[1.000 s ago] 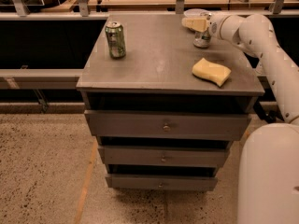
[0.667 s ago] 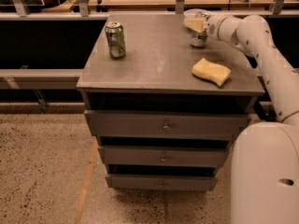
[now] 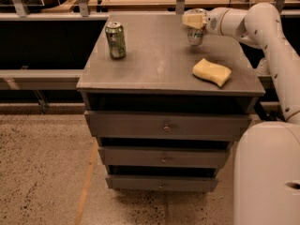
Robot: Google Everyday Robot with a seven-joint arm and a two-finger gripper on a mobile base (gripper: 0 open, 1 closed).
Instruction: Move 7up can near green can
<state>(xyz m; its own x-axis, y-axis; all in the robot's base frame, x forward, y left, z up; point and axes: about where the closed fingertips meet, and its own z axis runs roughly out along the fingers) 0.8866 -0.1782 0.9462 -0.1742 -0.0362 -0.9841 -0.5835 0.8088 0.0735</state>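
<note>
Pincer (image 3: 194, 20): closed on 7up can (image 3: 196, 33), desk (image 3: 159, 62) far right | green can (image 3: 116, 40) well apart, far left | grasp apparently done; carry and placement left.

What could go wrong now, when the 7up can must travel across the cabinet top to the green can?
1. The gripper sits only at the top end of the 7up can, so the can may tilt or slip on the way.
2. The green can stands near the left edge of the cabinet top; a bump on arrival could knock it over or off.
</note>
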